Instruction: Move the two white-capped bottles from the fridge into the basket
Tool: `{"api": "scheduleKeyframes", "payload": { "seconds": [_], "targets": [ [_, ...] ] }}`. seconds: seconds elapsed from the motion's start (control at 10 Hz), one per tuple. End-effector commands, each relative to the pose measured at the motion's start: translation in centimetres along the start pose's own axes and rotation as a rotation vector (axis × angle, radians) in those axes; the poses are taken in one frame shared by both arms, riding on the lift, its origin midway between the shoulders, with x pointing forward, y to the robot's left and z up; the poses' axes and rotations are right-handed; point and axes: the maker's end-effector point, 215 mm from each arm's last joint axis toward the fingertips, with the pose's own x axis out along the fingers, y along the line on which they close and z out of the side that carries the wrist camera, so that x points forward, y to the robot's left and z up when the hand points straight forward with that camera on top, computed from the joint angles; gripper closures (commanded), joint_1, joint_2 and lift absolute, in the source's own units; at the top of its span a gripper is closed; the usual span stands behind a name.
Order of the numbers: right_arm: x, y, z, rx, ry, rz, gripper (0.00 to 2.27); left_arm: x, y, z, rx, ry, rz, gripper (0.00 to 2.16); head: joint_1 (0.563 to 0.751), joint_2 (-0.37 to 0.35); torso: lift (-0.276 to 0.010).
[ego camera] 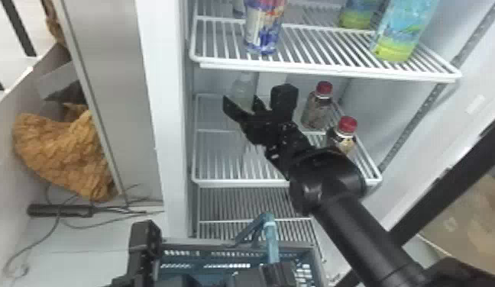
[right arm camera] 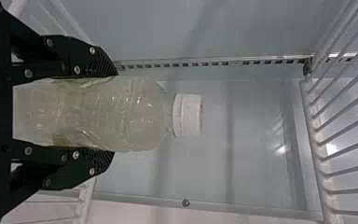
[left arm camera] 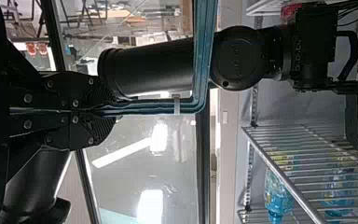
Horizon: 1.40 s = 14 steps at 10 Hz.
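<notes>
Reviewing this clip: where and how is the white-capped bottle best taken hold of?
Probably by the middle of the white-capped bottle's body, from the fridge's open front, one finger to each side. The body is broad with long sides; the cap is narrow. The upper shelf makes a top approach look awkward. The right hand has its fingers on both sides.

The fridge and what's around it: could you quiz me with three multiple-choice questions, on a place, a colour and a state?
1. Where are the red-capped bottles?
A in the basket
B one shelf below the tall blue-green bottle
C on the floor

2. The cap by the right tool is:
A red
B green
C white

3. The left tool is:
A wide open
B shut next to the blue handle
C shut on a bottle

1 B: head view shows both there.
2 C: right wrist view shows it.
3 B: left wrist view shows the handle running past it.
</notes>
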Motion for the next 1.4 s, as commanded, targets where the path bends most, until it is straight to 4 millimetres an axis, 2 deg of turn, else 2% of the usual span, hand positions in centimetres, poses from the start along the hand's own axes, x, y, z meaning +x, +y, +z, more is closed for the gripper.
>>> {"api": "scheduleKeyframes", "payload": {
  "seconds": [0.0,0.3,0.5,0.7,0.9,1.3],
  "targets": [
    [-0.1,0.2,0.1,0.005,-0.008,0.003,0.82,-0.1,0.0,0.0,-0.002,0.001,0.000,1.12,0.695,-0.171,-0.260],
    [-1.0,1.2,2.2,-0.013,-0.080,0.017,0.81,-0.3,0.1,-0.2,-0.012,-0.004,-0.002,1.12,0.695,-0.166,-0.260],
    [-2.5,0.7,3.6,-0.023,-0.126,0.000,0.81,-0.6,0.2,-0.3,-0.018,-0.012,-0.003,1.12,0.695,-0.162,-0.260],
    [-4.7,-0.4,4.2,-0.009,-0.150,-0.024,0.81,-0.7,0.3,-0.5,-0.023,-0.013,-0.003,1.12,0.695,-0.173,-0.260],
    [-8.1,-1.4,4.6,-0.004,-0.152,-0.057,0.81,-0.8,0.3,-0.5,-0.024,-0.016,-0.004,1.12,0.695,-0.198,-0.260],
    [-12.1,-1.2,5.0,-0.003,-0.156,-0.051,0.81,-0.9,0.3,-0.5,-0.026,-0.022,-0.007,1.12,0.695,-0.243,-0.260]
  ]
}}
